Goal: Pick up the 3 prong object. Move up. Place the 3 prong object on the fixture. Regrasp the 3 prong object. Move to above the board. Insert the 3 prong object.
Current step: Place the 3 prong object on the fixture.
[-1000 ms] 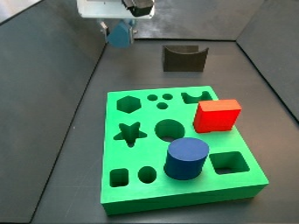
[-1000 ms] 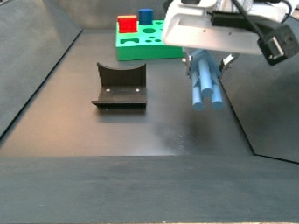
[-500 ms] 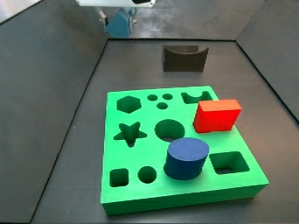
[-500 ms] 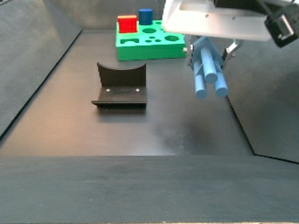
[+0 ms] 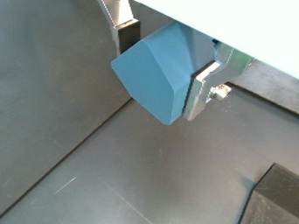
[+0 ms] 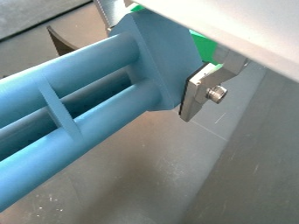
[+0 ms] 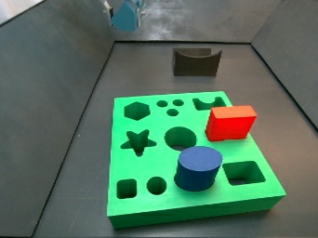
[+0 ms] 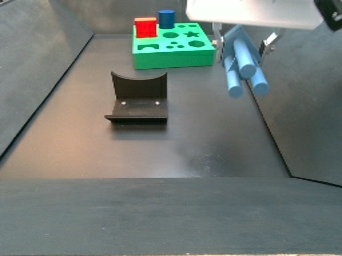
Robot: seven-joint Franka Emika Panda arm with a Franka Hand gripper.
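Note:
My gripper (image 8: 243,42) is shut on the slate-blue 3 prong object (image 8: 241,68) and holds it high above the dark floor, prongs pointing sideways. In both wrist views the piece fills the space between my silver fingers (image 5: 201,87) (image 6: 201,89); its block end (image 5: 162,70) shows in both, its long prongs (image 6: 65,101) only in the second. In a side view only the piece's tip (image 7: 125,16) shows at the top edge. The dark fixture (image 8: 136,98) (image 7: 195,60) stands on the floor, to the side and below. The green board (image 7: 187,153) (image 8: 174,46) lies apart from the gripper.
A red cube (image 7: 231,122) and a dark blue cylinder (image 7: 198,168) sit on the board. Several shaped cut-outs, such as a star (image 7: 138,142) and a hexagon (image 7: 134,112), are open. Grey walls (image 7: 50,56) enclose the floor.
My gripper has risen with the 3 prong object, which now hangs higher above the floor and nearly leaves the top of a side view.

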